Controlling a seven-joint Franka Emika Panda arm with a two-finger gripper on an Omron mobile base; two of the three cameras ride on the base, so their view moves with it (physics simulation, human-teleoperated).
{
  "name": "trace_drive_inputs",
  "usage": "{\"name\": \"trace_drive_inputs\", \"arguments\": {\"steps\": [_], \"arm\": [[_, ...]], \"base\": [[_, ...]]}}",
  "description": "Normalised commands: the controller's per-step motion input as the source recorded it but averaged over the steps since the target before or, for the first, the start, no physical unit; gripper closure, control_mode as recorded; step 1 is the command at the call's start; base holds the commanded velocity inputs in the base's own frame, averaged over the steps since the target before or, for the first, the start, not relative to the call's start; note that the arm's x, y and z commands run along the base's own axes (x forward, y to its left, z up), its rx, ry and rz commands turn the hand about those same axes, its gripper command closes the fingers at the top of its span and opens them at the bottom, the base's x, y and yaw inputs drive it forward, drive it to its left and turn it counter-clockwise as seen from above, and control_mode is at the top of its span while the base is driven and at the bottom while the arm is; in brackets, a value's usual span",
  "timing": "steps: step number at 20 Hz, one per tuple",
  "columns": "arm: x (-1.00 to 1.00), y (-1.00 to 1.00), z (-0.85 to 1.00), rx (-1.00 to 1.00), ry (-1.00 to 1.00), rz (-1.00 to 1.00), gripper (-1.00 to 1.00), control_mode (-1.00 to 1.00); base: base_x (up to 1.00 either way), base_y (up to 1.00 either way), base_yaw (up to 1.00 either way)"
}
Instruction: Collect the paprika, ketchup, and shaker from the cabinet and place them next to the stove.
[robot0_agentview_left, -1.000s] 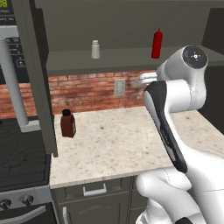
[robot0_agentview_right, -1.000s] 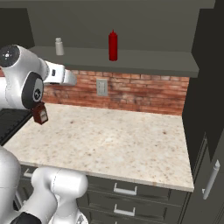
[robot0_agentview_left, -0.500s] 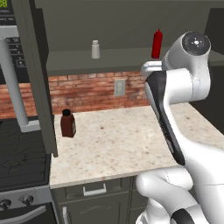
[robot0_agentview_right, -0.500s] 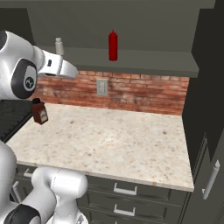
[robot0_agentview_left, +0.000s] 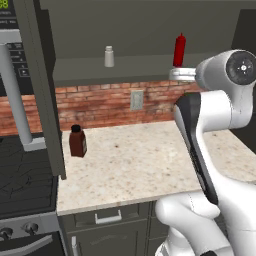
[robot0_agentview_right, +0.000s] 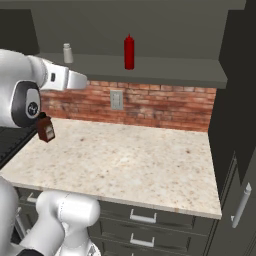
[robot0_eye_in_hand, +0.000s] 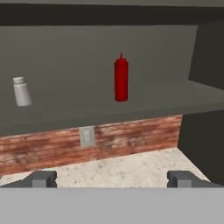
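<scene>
The paprika (robot0_agentview_left: 77, 141) stands upright on the speckled stone surface (robot0_agentview_left: 140, 165), near its left end and close to the stove (robot0_agentview_left: 25, 180), so that item appears delivered. The ketchup (robot0_eye_in_hand: 121, 78) stands upright on the inner shelf of the cabinet (robot0_eye_in_hand: 109, 109), roughly mid-shelf, with the shaker (robot0_eye_in_hand: 21, 91) well apart from it toward the stove end of the same shelf; both are untouched. The hand (robot0_eye_in_hand: 111, 178) is raised to about shelf height in front of the open cabinet, its two fingertips (robot0_eye_in_hand: 41, 178) spread wide and holding nothing. In the hand view the ketchup sits almost on the centre line between the tips, well ahead of them, which suggests the ketchup is the item now being approached. In the left base view the wrist sits just below and in front of that bottle. Judgement: the step in hand is the reach for the second item. The next move calls for a level advance into the cabinet above the shelf edge, bringing the tips either side of the slim body below the nozzle, then a close. The tall, narrow bottle could tip if a finger nudges it first. A brick backsplash (robot0_agentview_right: 150, 105) with a wall outlet (robot0_agentview_right: 116, 100) lies below the shelf.
</scene>
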Motion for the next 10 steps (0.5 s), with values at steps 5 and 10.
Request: {"name": "trace_drive_inputs", "arguments": {"steps": [5, 10], "arm": [[-0.04, -0.2, 0.36, 0.02, -0.32, 0.0, -1.0, -1.0], [0.0, -0.1, 0.29, 0.0, -0.15, -0.01, -1.0, -1.0]], "base": [[0.0, 0.0, 0.0], [0.0, 0.0, 0.0]]}}
